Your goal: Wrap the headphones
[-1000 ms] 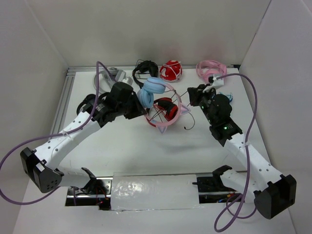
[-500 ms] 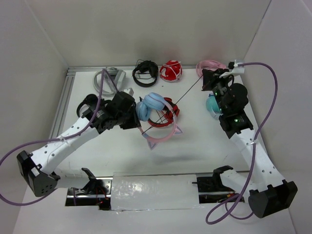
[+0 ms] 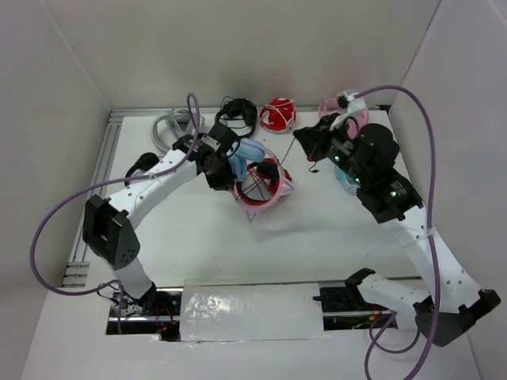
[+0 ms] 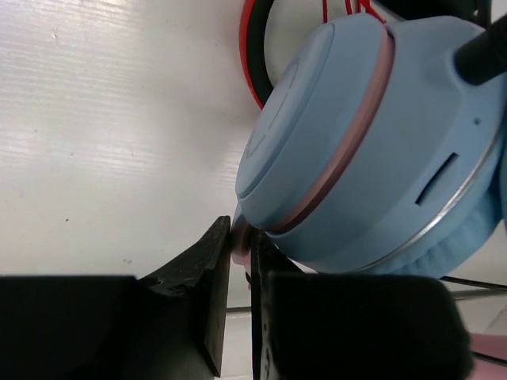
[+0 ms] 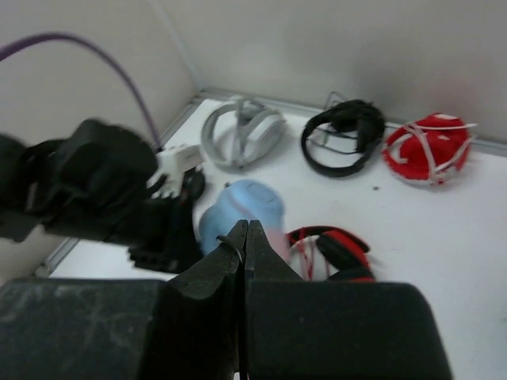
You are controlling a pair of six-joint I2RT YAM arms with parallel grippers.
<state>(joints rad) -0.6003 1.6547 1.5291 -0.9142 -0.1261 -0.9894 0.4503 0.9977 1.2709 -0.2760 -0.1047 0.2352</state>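
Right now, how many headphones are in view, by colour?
Grey headphones: 1
Black headphones: 2
Red headphones: 2
Pink headphones: 1
Light blue headphones, pink band: 1
Teal headphones, mostly hidden: 1
Total: 8

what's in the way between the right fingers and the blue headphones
Nothing visible. The right fingers hang just right of the headphones over bare table; the red headphones lie on the table below them, outside that gap.

Robot lab cell: plain white walls, white table.
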